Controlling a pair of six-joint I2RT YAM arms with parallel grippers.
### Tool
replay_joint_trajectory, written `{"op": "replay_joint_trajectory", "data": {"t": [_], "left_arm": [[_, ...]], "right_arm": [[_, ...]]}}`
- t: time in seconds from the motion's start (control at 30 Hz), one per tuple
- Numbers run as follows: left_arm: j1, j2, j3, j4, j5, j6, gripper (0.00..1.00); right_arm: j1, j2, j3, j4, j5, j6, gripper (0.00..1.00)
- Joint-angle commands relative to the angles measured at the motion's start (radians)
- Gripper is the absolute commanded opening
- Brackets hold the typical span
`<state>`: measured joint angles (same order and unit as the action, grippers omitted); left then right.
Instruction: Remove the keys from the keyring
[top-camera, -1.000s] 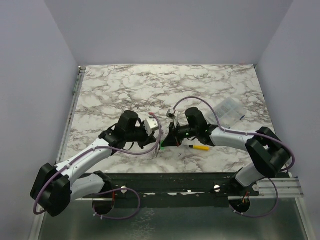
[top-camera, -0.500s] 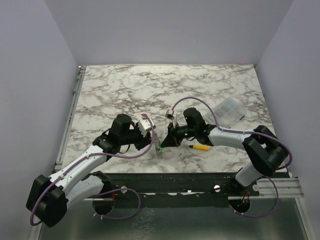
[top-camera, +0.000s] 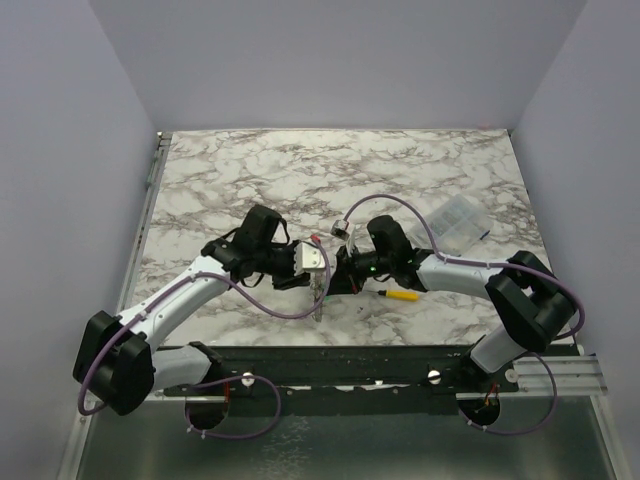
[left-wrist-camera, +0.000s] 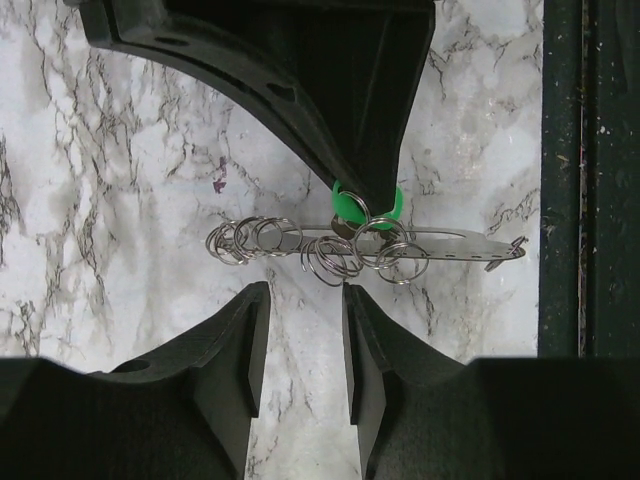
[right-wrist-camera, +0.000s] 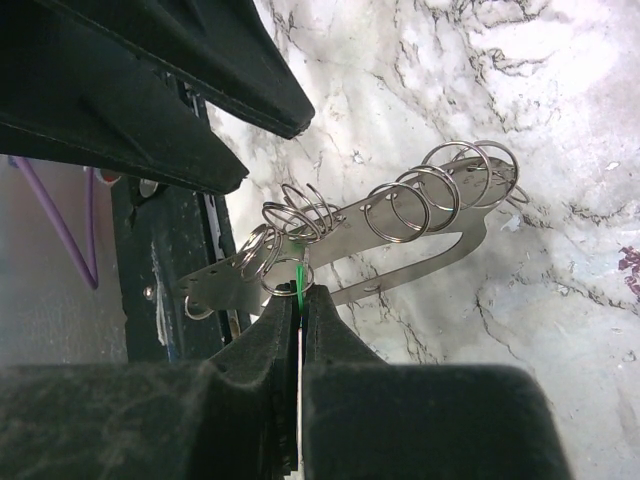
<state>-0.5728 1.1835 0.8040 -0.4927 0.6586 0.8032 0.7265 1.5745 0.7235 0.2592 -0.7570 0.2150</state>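
Observation:
The keyring (left-wrist-camera: 440, 246) is a flat silvery metal strip strung with several wire split rings. It also shows in the right wrist view (right-wrist-camera: 400, 240) and as a thin sliver in the top view (top-camera: 318, 301). A tiny key with a green head (left-wrist-camera: 350, 207) hangs on it. My right gripper (right-wrist-camera: 301, 296) is shut on that green key (right-wrist-camera: 298, 272) and holds the keyring just above the table. My left gripper (left-wrist-camera: 305, 297) is open and empty, its fingertips just short of the rings. In the top view both grippers, left (top-camera: 316, 272) and right (top-camera: 334, 284), meet near the front edge.
A small yellow-handled screwdriver (top-camera: 401, 296) lies just right of my right gripper. A clear plastic box (top-camera: 458, 220) sits at the right. The black front rail (top-camera: 330, 360) runs close below the keyring, and shows in the left wrist view (left-wrist-camera: 585, 180).
My left gripper drew back to the left, then came forward and right, up to the keyring. My right gripper has held nearly still with the green key.

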Motion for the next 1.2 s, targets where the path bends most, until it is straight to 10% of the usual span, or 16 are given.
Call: {"op": "replay_joint_trajectory", "data": {"t": [0.0,0.9,1.17], "left_arm": [[-0.009,0.034,0.084,-0.095,0.099,0.126,0.39],[-0.116,0.130,0.088,-0.060,0.031,0.162,0.41],[-0.110,0.132,0.097,-0.057,0.025,0.136,0.02]], "right_arm": [[0.001,-0.028,0.008,-0.012,-0.021,-0.019,0.01],[0.009,-0.120,-0.023,0.002,-0.040,-0.019,0.01],[0.009,-0.123,-0.022,-0.022,-0.023,-0.028,0.00]]}}
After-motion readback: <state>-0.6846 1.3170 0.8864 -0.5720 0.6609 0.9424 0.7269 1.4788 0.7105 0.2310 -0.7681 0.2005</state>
